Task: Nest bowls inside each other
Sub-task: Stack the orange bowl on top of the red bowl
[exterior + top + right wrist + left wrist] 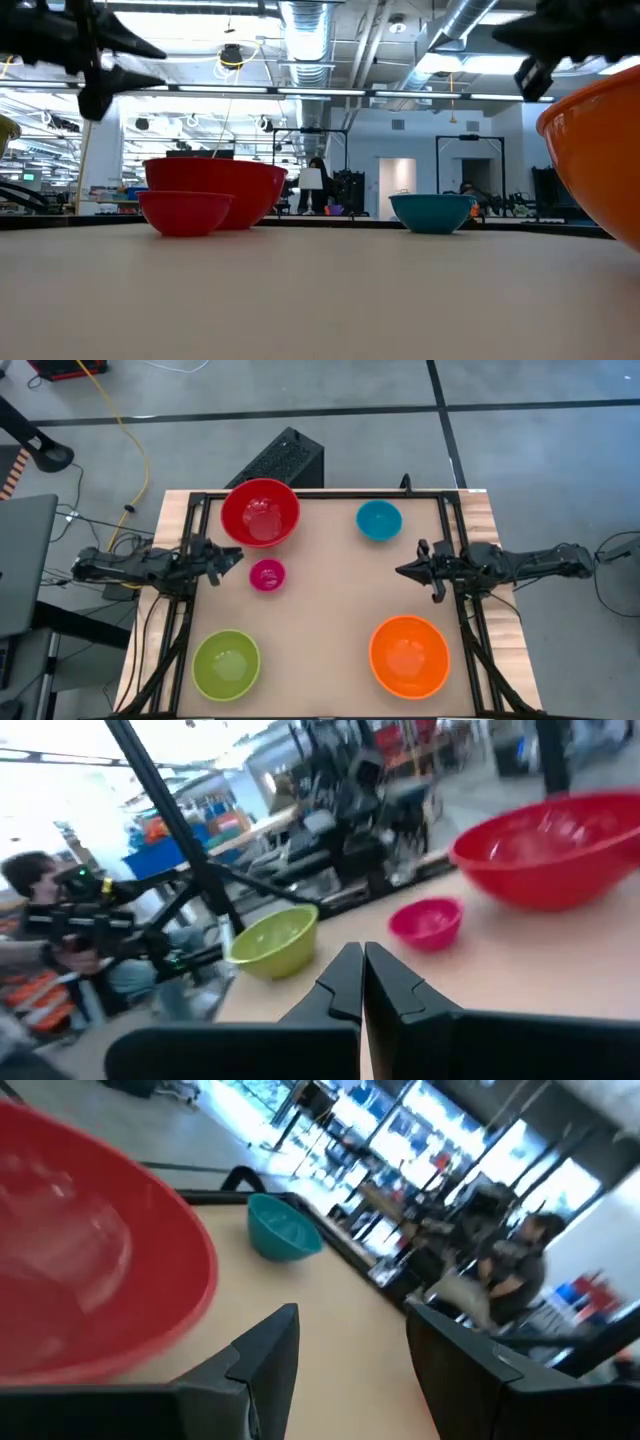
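Five bowls stand apart on their bases on the tan table: red (260, 512) at the far left, blue (379, 520) at the far right, small pink (267, 575) just in front of the red, lime green (226, 665) near left, orange (408, 655) near right. My left gripper (232, 557) hangs open above the table's left side, beside the pink bowl and pointing level toward the right. My right gripper (405, 571) is shut, held above the right side and pointing level toward the left. Nothing is between either pair of fingers (270, 1350) (345, 980).
A black frame (320, 495) runs along the table's far edge and down both sides by the arm bases. A black box (285, 460) sits on the floor behind the table. A person (515, 1265) sits in the room beyond.
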`<state>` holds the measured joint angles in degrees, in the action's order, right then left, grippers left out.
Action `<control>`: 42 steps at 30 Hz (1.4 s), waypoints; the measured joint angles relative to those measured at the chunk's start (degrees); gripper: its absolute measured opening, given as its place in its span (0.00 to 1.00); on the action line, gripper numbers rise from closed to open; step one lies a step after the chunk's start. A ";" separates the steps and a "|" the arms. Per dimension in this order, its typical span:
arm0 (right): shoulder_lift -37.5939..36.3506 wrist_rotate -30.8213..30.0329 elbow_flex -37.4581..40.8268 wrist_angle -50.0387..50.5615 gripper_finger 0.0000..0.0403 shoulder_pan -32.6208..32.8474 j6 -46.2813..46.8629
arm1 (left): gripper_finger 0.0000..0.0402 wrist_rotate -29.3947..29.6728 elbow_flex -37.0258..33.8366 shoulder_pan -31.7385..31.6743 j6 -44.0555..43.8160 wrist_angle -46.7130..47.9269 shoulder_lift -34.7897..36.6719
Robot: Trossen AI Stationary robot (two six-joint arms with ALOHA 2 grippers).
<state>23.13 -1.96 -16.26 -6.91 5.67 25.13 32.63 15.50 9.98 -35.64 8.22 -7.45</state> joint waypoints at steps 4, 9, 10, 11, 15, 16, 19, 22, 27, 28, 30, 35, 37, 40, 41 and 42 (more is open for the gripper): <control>6.81 0.30 -10.38 13.78 0.04 4.64 5.11 | 0.44 1.32 9.76 0.00 2.39 14.11 -4.63; 17.67 0.66 -26.37 37.54 0.04 10.67 9.62 | 0.44 4.45 19.12 0.00 4.38 24.99 -12.46; 20.13 0.66 -29.52 41.64 0.04 11.70 10.80 | 0.44 5.25 20.45 0.00 5.04 26.11 -14.22; 22.60 0.70 -32.45 45.31 0.04 12.66 11.97 | 0.44 5.94 21.46 0.00 5.64 26.84 -15.91; 32.02 0.70 -42.87 60.28 0.04 14.73 19.26 | 0.44 8.81 23.09 0.00 9.29 28.94 -21.09; 34.12 0.76 -44.74 63.57 0.04 14.94 21.55 | 0.44 9.41 23.08 0.00 9.71 28.96 -21.89; 39.42 3.00 -48.98 71.91 0.05 16.09 26.92 | 0.44 10.20 22.78 0.00 9.94 29.10 -23.74; 43.67 5.50 -49.91 75.72 0.09 17.69 29.18 | 0.44 10.30 22.77 0.00 9.96 29.70 -24.82; 48.64 6.42 -49.98 78.60 0.22 19.49 29.06 | 0.44 10.29 22.77 0.00 9.92 29.86 -25.30; 49.61 6.45 -49.98 79.26 0.26 19.52 29.06 | 0.44 10.31 22.77 0.00 9.92 29.84 -25.30; 51.16 6.85 -49.96 79.93 0.35 19.52 28.28 | 0.44 10.31 22.77 0.00 9.88 29.86 -25.30; 53.67 7.43 -49.90 79.97 0.56 19.32 22.04 | 0.44 10.29 22.77 0.00 9.43 29.84 -25.30; 53.99 6.82 -48.85 79.44 0.61 18.91 19.40 | 0.44 10.29 22.77 0.00 8.67 29.86 -25.30; 54.01 6.82 -45.97 78.04 0.63 18.27 16.48 | 0.44 10.29 22.77 0.00 7.80 29.89 -25.30; 53.79 6.87 -44.68 76.68 0.63 18.04 15.81 | 0.44 10.27 22.77 0.00 7.51 29.86 -25.30; 53.65 6.88 -43.31 75.24 0.63 17.73 15.14 | 0.44 10.28 22.77 0.00 7.43 29.89 -25.30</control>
<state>76.77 4.93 -59.57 68.34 23.40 40.27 42.90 38.26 9.98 -28.21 38.11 -32.75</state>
